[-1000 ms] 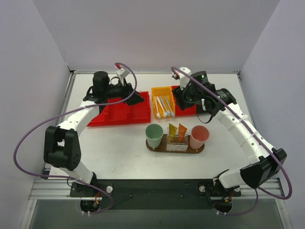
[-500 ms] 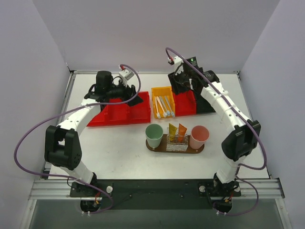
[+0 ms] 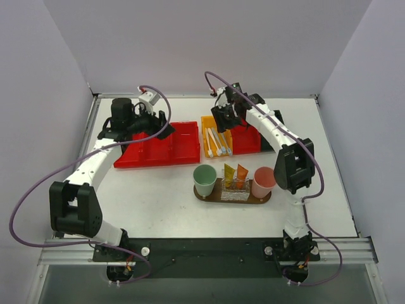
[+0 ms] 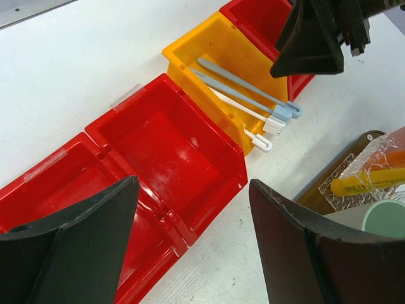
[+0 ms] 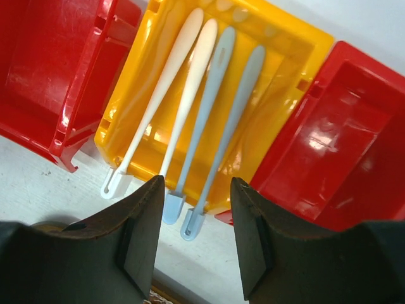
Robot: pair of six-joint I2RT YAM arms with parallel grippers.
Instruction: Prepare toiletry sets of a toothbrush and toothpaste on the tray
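Several slim toothbrushes (image 5: pixel 212 95), white and pale blue, lie side by side in a yellow bin (image 5: pixel 278 69), heads over its near rim. My right gripper (image 5: pixel 196 234) is coming down well above their handles, open, with nothing between its fingers. From above, the right gripper (image 3: pixel 224 117) hangs over the yellow bin (image 3: pixel 216 120). The brown oval tray (image 3: pixel 262 199) carries a green cup (image 3: pixel 204 180), a clear holder with orange and yellow toothpaste tubes (image 3: pixel 235 173) and a pink cup (image 3: pixel 264 182). My left gripper (image 3: pixel 154 117) is wide open and empty above the red bins (image 3: pixel 161 145).
A red bin (image 3: pixel 250 138) sits right of the yellow one. In the left wrist view the open left gripper (image 4: pixel 193 247) looks down on red bins (image 4: pixel 164 152), the toothbrushes (image 4: pixel 243 95) and the tray's edge (image 4: pixel 335 166). Grey walls enclose the table.
My right arm has swung left, from over the right red bin to over the yellow bin. The left gripper has drifted left along the red bins.
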